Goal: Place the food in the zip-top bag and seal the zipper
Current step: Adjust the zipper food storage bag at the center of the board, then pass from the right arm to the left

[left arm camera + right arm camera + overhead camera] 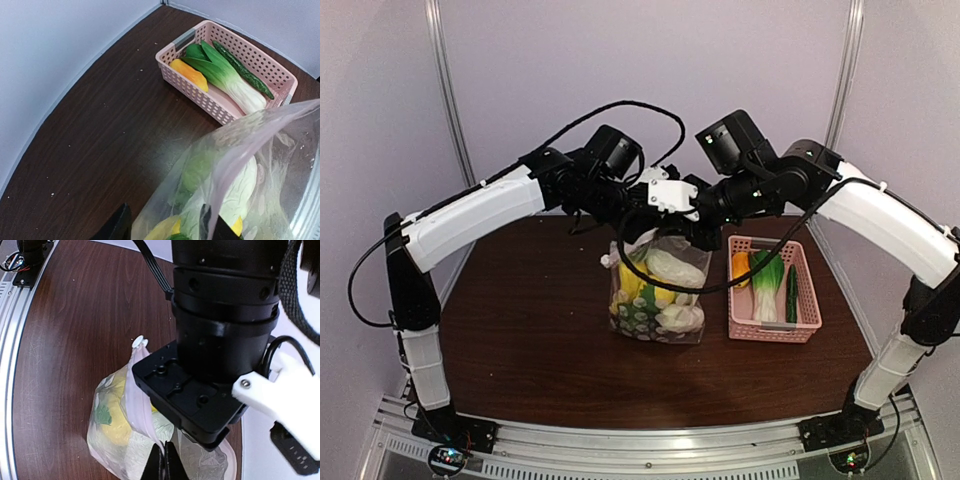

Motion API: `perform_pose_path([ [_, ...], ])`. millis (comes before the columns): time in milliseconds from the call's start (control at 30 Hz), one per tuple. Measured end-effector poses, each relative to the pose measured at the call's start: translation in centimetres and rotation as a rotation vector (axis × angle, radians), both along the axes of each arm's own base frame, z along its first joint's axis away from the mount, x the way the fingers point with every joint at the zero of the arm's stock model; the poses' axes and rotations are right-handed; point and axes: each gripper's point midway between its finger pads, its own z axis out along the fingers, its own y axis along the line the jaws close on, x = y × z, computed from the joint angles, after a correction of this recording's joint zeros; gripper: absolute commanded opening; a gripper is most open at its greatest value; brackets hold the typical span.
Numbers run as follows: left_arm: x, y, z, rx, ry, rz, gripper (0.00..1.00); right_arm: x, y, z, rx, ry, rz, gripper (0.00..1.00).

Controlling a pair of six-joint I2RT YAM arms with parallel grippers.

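Right pincer (163,461) pinching zipper (136,396), left wrist sees basket (192,86)

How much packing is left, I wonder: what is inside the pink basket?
Three pieces lie in the basket: an orange-yellow piece, a leafy green with a white stalk, and a thin dark cucumber. Anything beneath them is covered.

A zip-top bag (658,295) stands at the middle of the bench (530,320), with food (665,265) packed inside it. A basket (772,332) sits just beside the bag at its 3 o'clock. In the basket, a leafy vegetable (766,285) lies lengthwise down the middle. A slim long vegetable (791,295) lies at its 3 o'clock and a short piece (740,268) at its 10 o'clock.
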Motion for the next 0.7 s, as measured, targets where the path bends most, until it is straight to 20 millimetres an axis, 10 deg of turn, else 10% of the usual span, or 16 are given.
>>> perform_pose_path([
  [200, -0.3, 2.8, 5.6, -0.119, -0.115, 0.076, 0.82, 0.0, 0.0, 0.1, 0.018, -0.010, -0.002, 0.00],
  [400, -6.1, 12.7, 12.0, -0.489, -0.340, 0.209, 0.92, 0.2, 0.0, -0.4, 0.014, -0.015, -0.012, 0.00],
  [533, -8.6, 17.0, 10.6, -0.677, -0.399, 0.264, 0.92, 0.0, -0.2, 0.4, 0.037, -0.026, -0.016, 0.01],
  [700, -7.1, 15.7, 4.4, -0.618, -0.321, 0.292, 0.90, -0.3, -0.6, 1.3, 0.061, -0.024, -0.026, 0.01],
])
